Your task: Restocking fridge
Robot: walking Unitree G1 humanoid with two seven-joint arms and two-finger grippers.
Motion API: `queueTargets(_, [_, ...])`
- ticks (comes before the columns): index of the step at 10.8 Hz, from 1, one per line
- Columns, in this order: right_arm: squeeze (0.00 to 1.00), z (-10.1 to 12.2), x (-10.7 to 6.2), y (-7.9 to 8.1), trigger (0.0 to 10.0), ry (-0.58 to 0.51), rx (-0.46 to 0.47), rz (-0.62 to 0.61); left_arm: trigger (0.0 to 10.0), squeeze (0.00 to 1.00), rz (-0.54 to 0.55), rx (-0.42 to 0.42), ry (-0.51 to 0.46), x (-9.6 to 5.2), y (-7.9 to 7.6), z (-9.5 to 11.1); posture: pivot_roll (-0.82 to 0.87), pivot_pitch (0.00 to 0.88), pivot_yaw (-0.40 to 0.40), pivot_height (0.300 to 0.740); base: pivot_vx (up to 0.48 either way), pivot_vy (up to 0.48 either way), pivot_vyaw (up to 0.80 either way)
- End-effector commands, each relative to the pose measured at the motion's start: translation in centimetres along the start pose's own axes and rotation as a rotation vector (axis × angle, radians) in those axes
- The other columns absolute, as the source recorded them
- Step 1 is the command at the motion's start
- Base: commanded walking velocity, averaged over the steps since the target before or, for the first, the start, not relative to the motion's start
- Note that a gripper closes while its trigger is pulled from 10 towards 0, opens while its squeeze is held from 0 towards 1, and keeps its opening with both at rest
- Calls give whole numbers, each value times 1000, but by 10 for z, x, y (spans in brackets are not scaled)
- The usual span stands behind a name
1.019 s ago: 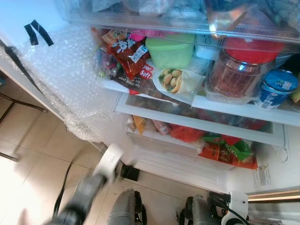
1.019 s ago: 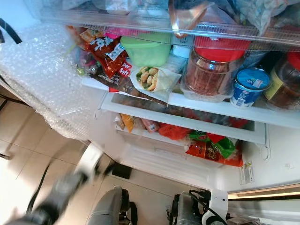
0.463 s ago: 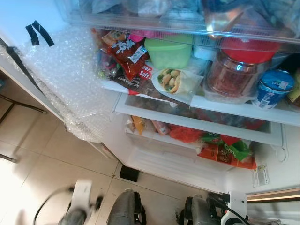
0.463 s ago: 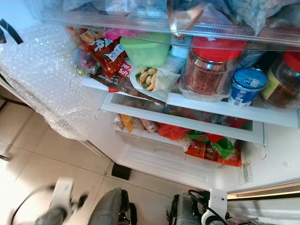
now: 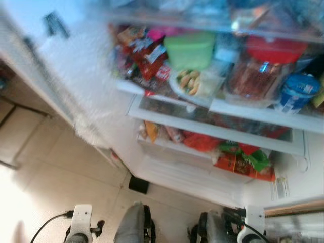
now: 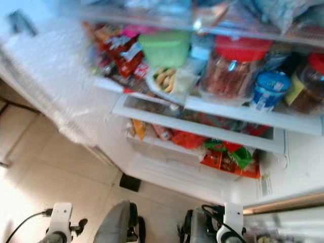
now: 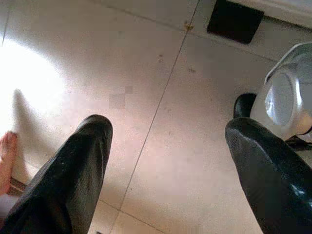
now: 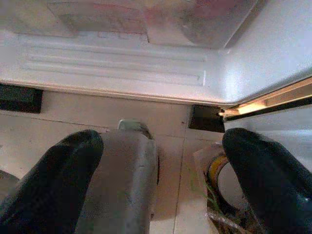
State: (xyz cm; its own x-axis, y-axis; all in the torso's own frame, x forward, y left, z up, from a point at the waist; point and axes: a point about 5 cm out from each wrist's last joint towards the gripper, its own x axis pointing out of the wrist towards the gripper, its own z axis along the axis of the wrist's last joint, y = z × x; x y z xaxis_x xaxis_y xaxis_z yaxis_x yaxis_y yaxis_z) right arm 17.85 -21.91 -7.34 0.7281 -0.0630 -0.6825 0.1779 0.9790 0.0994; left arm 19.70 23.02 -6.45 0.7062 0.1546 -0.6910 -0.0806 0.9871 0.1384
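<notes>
Low over the tiled floor [image 7: 161, 146]: left gripper [image 7: 165, 161], fingers spread apart, holding nothing; right gripper [image 8: 161, 180], fingers likewise apart and empty, just before the fridge [image 5: 192, 177] base. Beyond, open fridge, blurred: bottom drawer with red and green packets [image 5: 243, 159]; shelf above with green tub [image 5: 190, 49], red-lidded jar [image 5: 253, 76], blue-lidded cup [image 5: 296, 93], wrapped sandwich [image 5: 195, 83], red snack bags [image 5: 147, 55].

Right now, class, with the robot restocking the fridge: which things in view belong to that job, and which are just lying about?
Job:
fridge
green tub
red-lidded jar
blue pot
wrap
snack bags
left gripper, fingers apart
right gripper, fingers apart

Lying about:
bubble wrap
floor tiles
bare foot
</notes>
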Motion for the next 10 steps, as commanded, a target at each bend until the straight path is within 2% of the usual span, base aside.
queueTargets(1, [0,-37,-11,9,10000,133,34,20,10000,0,17,-5,61,-5,3,-17,79,231,99,650,-322,0,0])
queueTargets(3, [0,-37,-11,9,10000,134,34,23,10000,0,21,0,55,-5,2,-16,80,230,99,650,-313,0,0])
queueTargets(7, [0,-36,-11,9,10000,132,35,25,10000,0,32,-9,46,-4,2,-13,78,228,99,650,0,0,0])
queueTargets(10, [0,-37,-11,8,10000,132,35,27,10000,0,33,-18,57,-4,-1,-16,78,224,97,650,0,447,0])
